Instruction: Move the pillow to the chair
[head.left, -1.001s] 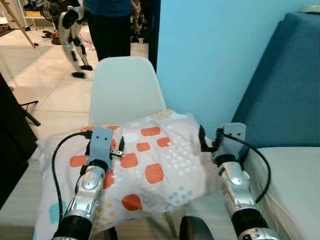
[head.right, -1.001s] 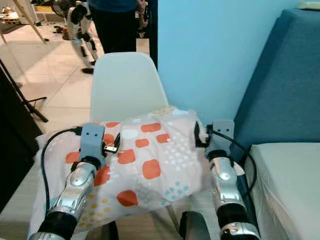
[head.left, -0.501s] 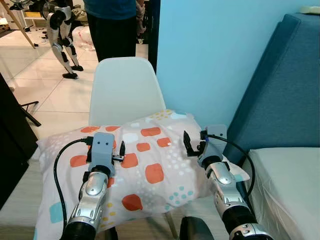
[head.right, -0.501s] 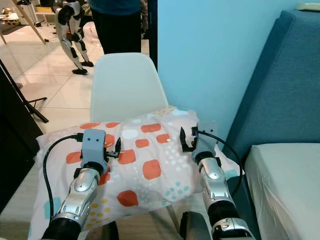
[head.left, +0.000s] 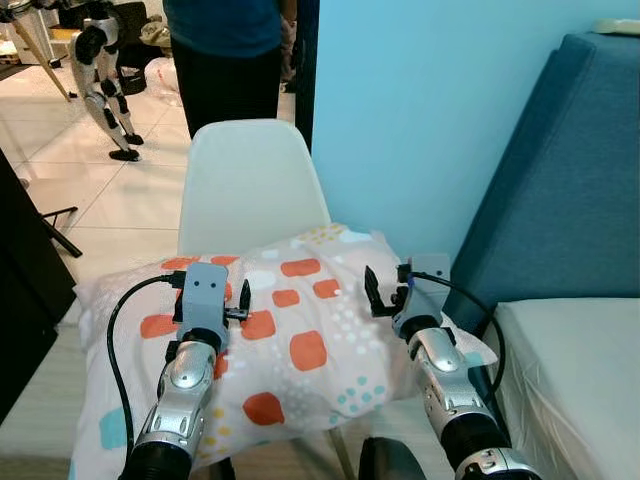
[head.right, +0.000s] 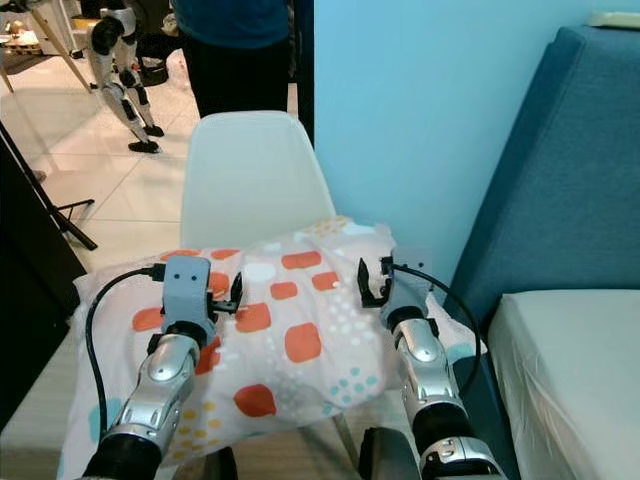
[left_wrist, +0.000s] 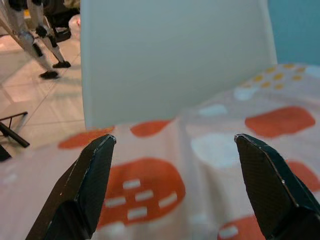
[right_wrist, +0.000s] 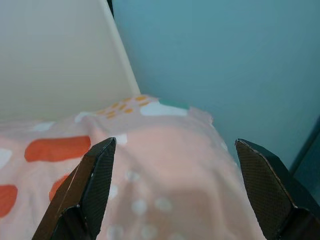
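Two grippers, left gripper (head.left: 243, 300) and right gripper (head.left: 384, 296), hover with fingers spread above the patterned pillow (head.left: 300, 350) lying on the white chair (head.left: 250, 180).

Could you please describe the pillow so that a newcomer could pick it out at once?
Start at the light blue wall; the white chair stands before it. The pillow lies across its seat, cream with orange patches, unlike the plain blue sofa beside it.
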